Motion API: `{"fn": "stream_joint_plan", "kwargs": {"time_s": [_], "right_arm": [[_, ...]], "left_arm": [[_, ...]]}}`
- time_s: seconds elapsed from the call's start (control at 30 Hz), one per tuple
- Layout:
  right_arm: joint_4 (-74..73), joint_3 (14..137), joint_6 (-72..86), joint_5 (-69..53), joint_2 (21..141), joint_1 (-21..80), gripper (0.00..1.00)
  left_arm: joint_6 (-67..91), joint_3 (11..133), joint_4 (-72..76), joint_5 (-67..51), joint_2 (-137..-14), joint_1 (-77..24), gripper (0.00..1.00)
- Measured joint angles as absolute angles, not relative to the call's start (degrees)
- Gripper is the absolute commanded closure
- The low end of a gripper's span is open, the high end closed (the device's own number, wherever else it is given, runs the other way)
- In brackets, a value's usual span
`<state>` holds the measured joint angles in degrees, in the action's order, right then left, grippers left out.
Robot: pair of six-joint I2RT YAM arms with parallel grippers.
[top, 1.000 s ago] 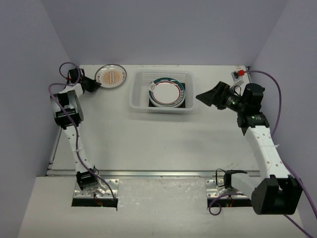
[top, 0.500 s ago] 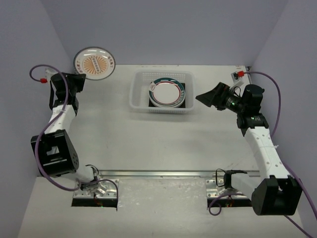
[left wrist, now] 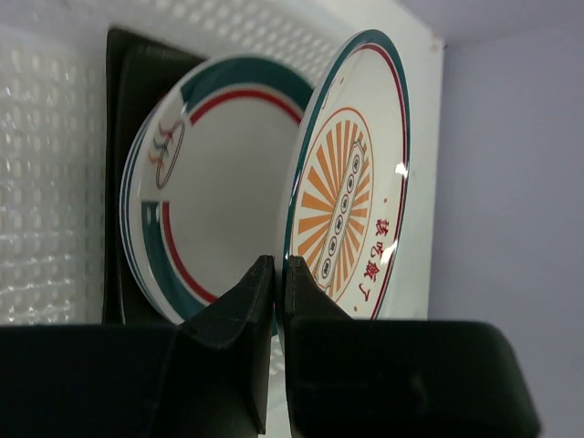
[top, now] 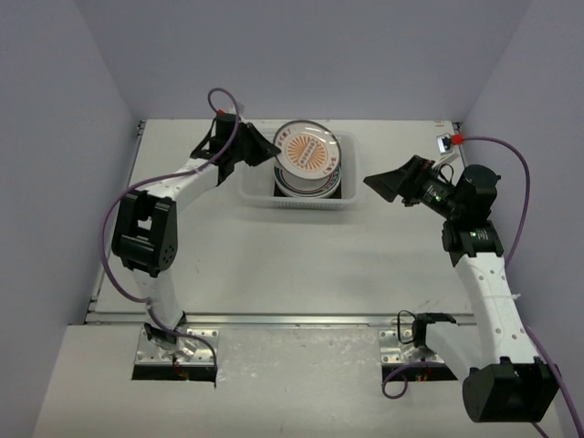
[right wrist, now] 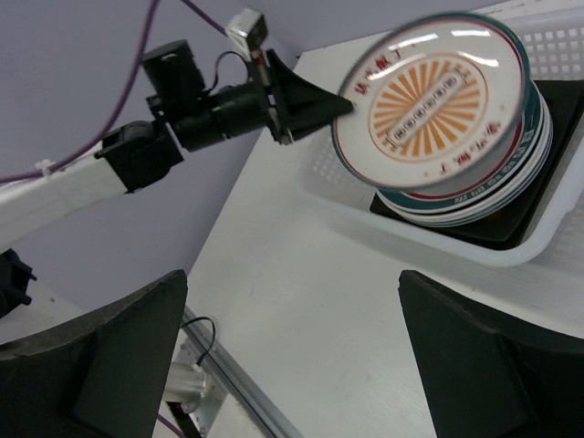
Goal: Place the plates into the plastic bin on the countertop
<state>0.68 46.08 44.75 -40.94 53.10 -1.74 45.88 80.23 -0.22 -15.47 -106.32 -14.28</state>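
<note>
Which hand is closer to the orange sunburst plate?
Left. The left hand grips the orange sunburst plate by its rim over the plastic bin; the right hand sits open, right of the bin.

The off-white countertop (top: pixel 292 260) bears the white plastic bin (top: pixel 301 202) near its far edge.

Soft even light, faint shadows on the tabletop (top: pixel 292 246), glint on the orange-sunburst plate (left wrist: pixel 351 214), left gripper (left wrist: pixel 278 274) dark and blurred.
</note>
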Motion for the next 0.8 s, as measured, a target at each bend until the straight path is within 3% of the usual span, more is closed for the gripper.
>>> {"fn": "stream_joint_plan", "kwargs": {"time_s": [0.43, 0.47, 0.5, 0.53, 0.6, 0.67, 0.8], "right_arm": [[-2.33, 46.09, 43.57, -40.93, 51.33, -1.74, 0.01], [-2.33, 46.09, 43.59, -40.95, 51.33, -1.74, 0.01], [-2.33, 46.09, 43.59, -40.95, 51.33, -1.74, 0.01], [-2.33, 46.09, 43.59, -40.95, 51.33, -1.74, 0.01], [-2.33, 46.09, 43.59, -40.95, 51.35, -1.74, 0.01], [-2.37, 46.09, 43.55, -40.95, 51.42, -1.74, 0.01], [-4.64, 47.12, 41.97, -40.73, 52.24, -1.74, 0.01]], "left_arm": [[44.15, 83.18, -5.61, -15.04, -112.51, -16.75, 0.97], [43.96, 83.18, -5.86, -14.75, -112.51, -16.75, 0.88], [43.79, 83.18, -6.10, -14.51, -112.51, -16.75, 0.65], [43.75, 83.19, -6.23, -14.46, -112.51, -16.75, 0.54], [43.52, 83.34, -6.42, -14.64, -112.51, -16.75, 0.41], [43.51, 83.44, -6.56, -14.76, -112.51, -16.80, 0.01], [41.53, 83.61, -7.97, -14.68, -111.95, -17.40, 0.00]]}}
